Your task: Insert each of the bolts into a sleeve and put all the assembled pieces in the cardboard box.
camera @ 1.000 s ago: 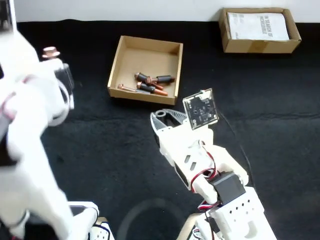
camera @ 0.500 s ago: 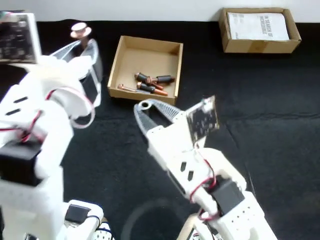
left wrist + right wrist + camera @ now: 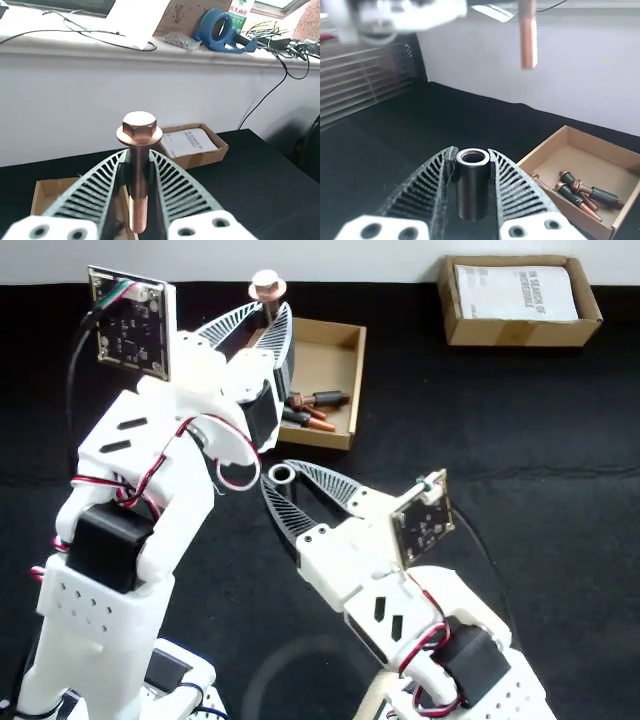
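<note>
The left gripper (image 3: 139,156) was pinching a copper bolt (image 3: 139,170) by its shank, head up and threaded end down. The right gripper (image 3: 471,154) was clamped on a black sleeve (image 3: 472,185), held upright with its bore open to the top.

Over the last second the left arm had swung in from the far left edge of the high view. It had carried the bolt (image 3: 267,285) across to a spot above the left side of the cardboard box (image 3: 352,390). The right gripper (image 3: 283,480) had shifted leftwards with its sleeve (image 3: 281,475), closing on the other arm. In the right wrist view the bolt's tip (image 3: 528,50) hung higher than the sleeve and off to one side, not yet over the bore.

So the two parts were likely being brought together for insertion, with alignment left to do. Several assembled pieces (image 3: 312,408) already lay in the box, on the black table (image 3: 550,490)
</note>
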Controlling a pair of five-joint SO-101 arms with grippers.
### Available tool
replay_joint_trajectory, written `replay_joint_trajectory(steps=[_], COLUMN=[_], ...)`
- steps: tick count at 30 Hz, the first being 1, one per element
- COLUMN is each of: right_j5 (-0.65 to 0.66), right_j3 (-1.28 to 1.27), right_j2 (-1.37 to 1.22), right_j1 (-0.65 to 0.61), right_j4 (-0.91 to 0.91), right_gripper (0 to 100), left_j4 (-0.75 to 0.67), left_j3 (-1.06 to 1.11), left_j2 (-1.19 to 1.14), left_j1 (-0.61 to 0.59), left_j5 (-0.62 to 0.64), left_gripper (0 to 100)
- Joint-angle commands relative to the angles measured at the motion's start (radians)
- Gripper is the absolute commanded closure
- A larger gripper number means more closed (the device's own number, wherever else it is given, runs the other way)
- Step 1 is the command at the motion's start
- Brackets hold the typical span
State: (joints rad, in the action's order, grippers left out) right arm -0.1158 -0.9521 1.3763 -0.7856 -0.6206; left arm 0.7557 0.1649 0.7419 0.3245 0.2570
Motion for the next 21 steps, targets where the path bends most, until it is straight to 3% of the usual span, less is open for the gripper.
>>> replay_joint_trajectory(steps=[1,15,21], right_j5=[-0.006,-0.008,-0.006], right_j3=[0.007,0.005,0.005], right_j2=[0.027,0.021,0.021], right_j1=[0.071,0.088,0.088], right_j4=[-0.004,-0.004,-0.004], right_gripper=[99.1,99.1,99.1], left_j4=[0.080,0.137,0.219], left_j3=[-0.045,-0.056,-0.064], left_j2=[0.047,0.131,0.137], left_j1=[0.022,0.028,0.119], left_j5=[-0.002,0.106,0.106], left_gripper=[99,99,99])
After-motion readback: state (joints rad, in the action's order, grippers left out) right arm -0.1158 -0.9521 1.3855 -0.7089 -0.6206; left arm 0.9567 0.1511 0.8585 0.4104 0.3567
